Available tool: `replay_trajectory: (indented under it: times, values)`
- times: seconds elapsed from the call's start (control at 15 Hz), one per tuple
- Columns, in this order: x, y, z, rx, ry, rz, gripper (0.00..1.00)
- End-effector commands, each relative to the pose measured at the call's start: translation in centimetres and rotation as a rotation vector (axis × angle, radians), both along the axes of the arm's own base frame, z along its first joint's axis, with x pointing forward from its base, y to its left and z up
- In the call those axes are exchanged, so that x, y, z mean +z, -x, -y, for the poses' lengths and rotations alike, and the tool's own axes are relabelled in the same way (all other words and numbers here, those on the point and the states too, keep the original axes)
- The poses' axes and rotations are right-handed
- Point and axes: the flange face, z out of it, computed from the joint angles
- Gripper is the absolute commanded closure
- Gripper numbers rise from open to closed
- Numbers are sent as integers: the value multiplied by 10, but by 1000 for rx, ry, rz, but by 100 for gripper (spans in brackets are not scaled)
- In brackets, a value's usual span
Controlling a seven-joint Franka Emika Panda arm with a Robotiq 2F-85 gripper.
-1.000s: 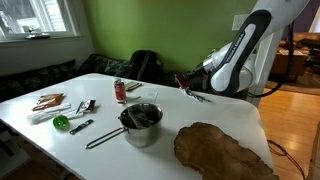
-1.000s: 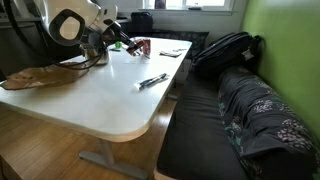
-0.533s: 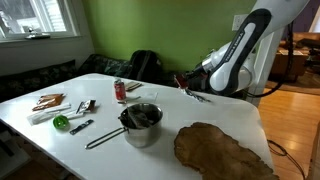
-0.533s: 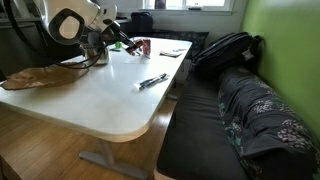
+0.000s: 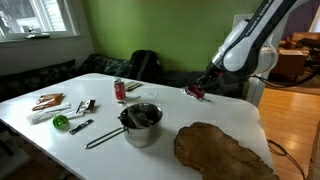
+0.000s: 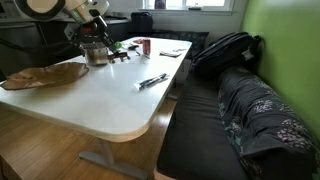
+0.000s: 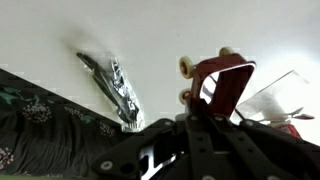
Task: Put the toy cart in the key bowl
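1 toy cart (image 7: 226, 80), red with pale wheels, is clamped in my gripper (image 5: 198, 88); the wrist view shows the fingers closed on its body. I see it held well apart from the key bowl (image 5: 225, 150), past the bowl's far edge, over the white table (image 5: 110, 157). The steel pot (image 5: 142, 123) stands just beside the key bowl. 1 clear plastic packet lies near the cart, also well apart from the bowl.
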Motion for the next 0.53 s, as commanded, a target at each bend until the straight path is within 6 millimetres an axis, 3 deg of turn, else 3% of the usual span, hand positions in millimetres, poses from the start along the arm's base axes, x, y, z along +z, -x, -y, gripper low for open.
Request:
replay_trajectory:
  times: [0.0, 0.27, 0.33, 0.47]
  values:
    - [33, 41, -33, 122, -44, -96, 99]
    - [70, 49, -128, 277, -181, -168, 99]
    - [77, 49, -144, 308, -227, -196, 99]
    - [75, 56, -156, 344, -330, -276, 99]
